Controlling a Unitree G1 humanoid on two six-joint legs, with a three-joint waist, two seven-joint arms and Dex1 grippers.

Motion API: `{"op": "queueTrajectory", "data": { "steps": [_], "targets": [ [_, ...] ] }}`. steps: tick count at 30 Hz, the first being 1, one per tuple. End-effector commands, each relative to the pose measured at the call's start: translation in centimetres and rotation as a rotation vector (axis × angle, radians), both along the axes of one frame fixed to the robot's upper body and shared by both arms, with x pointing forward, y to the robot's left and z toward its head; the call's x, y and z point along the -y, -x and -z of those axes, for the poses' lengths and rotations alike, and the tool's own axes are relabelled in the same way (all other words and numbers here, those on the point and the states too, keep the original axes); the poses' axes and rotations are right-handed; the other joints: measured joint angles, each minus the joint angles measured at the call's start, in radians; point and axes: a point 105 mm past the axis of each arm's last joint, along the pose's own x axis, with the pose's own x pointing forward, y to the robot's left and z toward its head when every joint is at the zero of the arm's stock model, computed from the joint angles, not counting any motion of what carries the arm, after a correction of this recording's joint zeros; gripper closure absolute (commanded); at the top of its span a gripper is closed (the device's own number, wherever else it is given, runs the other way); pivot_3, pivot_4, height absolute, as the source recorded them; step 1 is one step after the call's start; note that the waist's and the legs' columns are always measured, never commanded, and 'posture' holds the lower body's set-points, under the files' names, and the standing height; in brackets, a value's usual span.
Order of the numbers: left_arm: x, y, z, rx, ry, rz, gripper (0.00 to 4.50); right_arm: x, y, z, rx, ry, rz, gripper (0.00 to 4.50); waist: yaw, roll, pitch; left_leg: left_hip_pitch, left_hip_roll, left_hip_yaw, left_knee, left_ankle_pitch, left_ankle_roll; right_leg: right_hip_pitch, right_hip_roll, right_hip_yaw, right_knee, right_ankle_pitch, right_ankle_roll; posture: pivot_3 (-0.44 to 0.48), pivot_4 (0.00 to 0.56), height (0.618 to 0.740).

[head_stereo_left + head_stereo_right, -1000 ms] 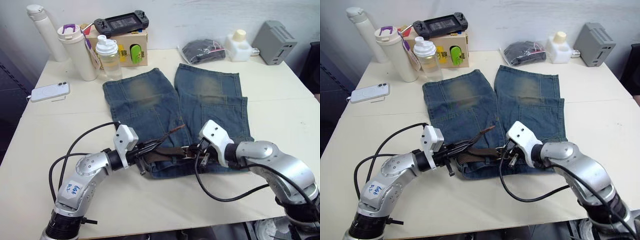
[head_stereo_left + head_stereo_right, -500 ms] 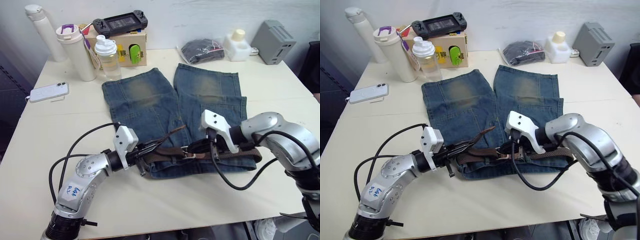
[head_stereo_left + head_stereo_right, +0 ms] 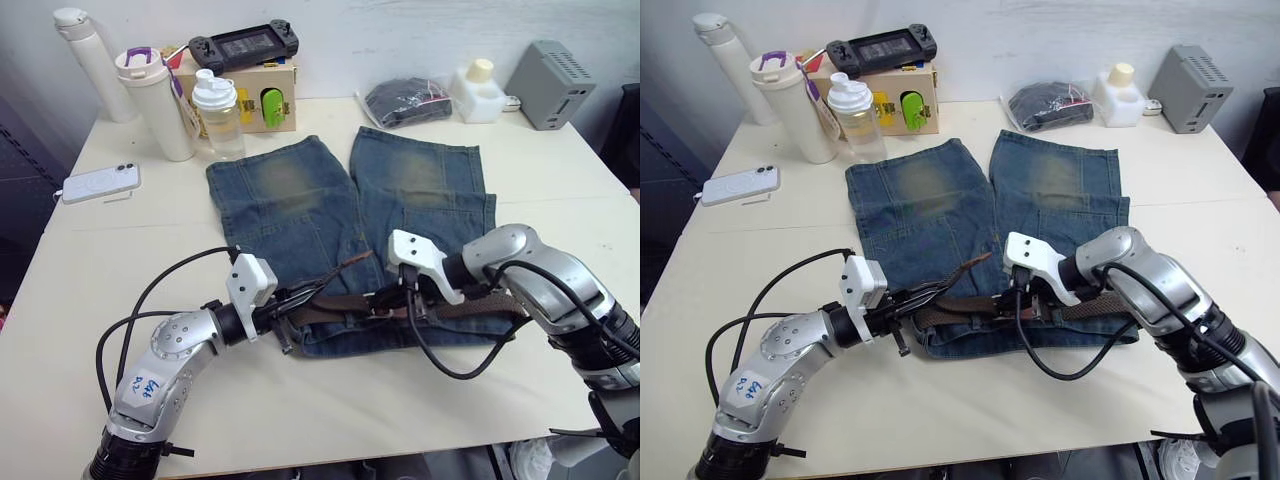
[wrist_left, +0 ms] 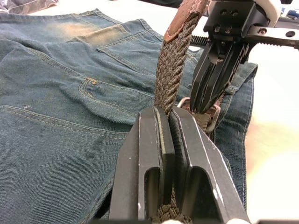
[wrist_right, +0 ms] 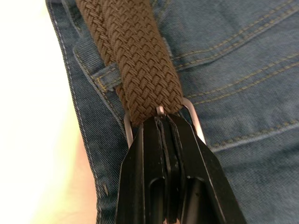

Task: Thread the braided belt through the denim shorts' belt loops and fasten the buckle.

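The braided belt (image 3: 345, 303) runs along the denim shorts' (image 3: 300, 200) waistband; left jaws (image 4: 169, 135) pinch its tip end, right jaws (image 5: 164, 122) clamp the buckle (image 5: 194, 120) just beside.

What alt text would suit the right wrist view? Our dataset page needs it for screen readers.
The right gripper, fingers closed, pinches the silver buckle where the braided belt ends, over the denim shorts.

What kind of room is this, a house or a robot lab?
Probably a lab or workroom, not a lived-in home. A plain cream table against a bare wall holds faded blue denim shorts set out for practice, a black handheld game console on a cardboard box, and a grey boxy device.
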Motion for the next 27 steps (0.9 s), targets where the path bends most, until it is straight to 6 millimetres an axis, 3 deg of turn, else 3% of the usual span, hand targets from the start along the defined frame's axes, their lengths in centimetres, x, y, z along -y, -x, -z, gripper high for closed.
{"op": "queueTrajectory", "data": {
  "steps": [1,12,17,27],
  "targets": [
    [0.4,0.4,-1.0,0.056,0.011,0.011,4.50,-0.7,-0.1,-0.1,0.024,0.015,-0.043,4.36,0.000,0.000,0.000,0.000,0.000,0.000,0.000,0.000,0.000,0.000,0.000,0.000,0.000,0.000,0.000,0.000,0.150,0.690],
    [1.4,-0.5,-2.6,0.102,0.057,0.034,4.50,-1.1,1.5,3.7,-0.123,0.148,-0.104,4.36,-0.001,0.000,0.000,0.001,0.000,0.000,0.000,0.000,0.000,0.001,0.000,0.000,0.000,0.000,0.000,0.000,0.150,0.690],
    [2.3,-1.7,-5.1,0.159,0.103,0.077,4.50,-1.0,1.4,5.9,-0.121,0.251,-0.130,4.36,0.000,-0.002,-0.002,0.002,0.000,0.000,0.000,0.000,0.000,0.002,0.001,-0.001,0.001,0.000,0.000,0.000,0.150,0.690],
    [4.3,-3.8,-8.5,0.264,0.094,0.233,4.50,-2.8,3.4,9.2,-0.145,0.339,-0.261,4.36,-0.017,-0.016,-0.015,0.006,0.005,0.001,0.000,-0.002,-0.003,0.004,0.008,-0.003,0.000,0.000,-0.001,0.000,0.150,0.690]
  ]
}}
